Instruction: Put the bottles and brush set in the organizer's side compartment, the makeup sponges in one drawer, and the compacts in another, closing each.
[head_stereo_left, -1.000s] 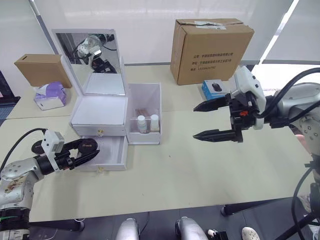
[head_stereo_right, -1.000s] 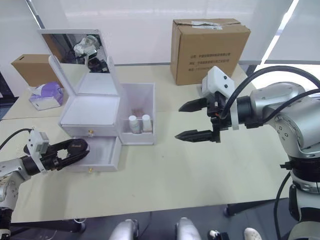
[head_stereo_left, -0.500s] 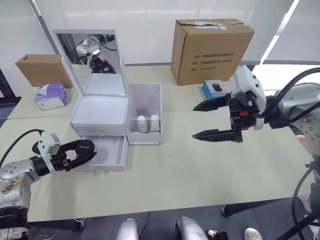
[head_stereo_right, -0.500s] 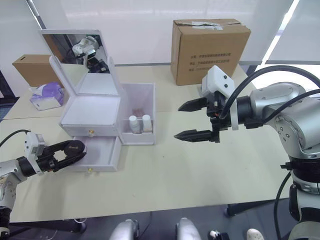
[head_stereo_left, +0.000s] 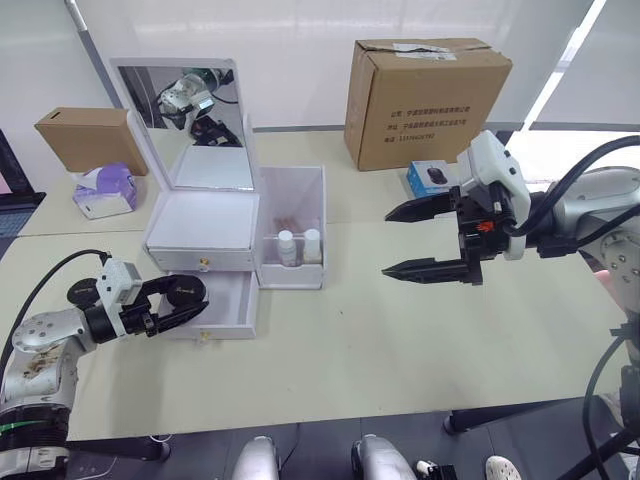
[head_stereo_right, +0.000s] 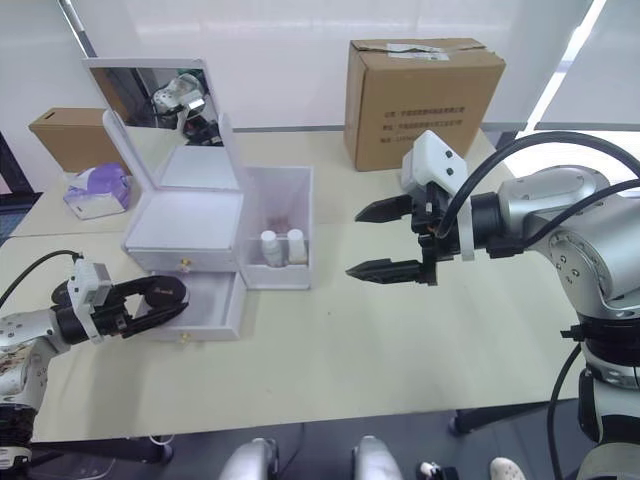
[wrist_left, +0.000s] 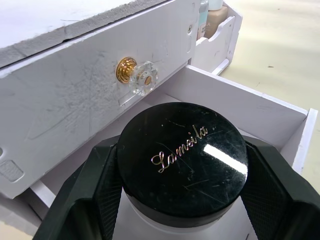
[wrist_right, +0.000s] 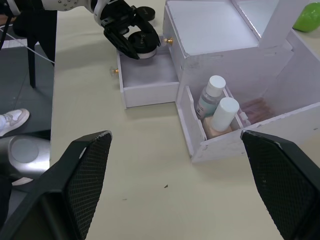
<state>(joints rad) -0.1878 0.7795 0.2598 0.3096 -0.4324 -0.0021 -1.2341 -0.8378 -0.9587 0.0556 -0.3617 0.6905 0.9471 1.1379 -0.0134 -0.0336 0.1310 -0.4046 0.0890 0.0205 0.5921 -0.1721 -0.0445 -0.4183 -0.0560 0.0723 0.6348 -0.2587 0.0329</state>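
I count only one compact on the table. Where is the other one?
The left gripper holds a compact over the open lower drawer, just below the shut upper drawer's gold knob.

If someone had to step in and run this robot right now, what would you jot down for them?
Left gripper: shut on a black-lidded compact, held over the open lower drawer.
Right gripper: open, holding nothing, above the table to the right of the organizer.
Done: both bottles and the brush set stand in the side compartment; the upper drawer is shut.
A second compact lies on the table beyond the left gripper.
Left: set this compact down in the drawer, add the other one, push the drawer shut.
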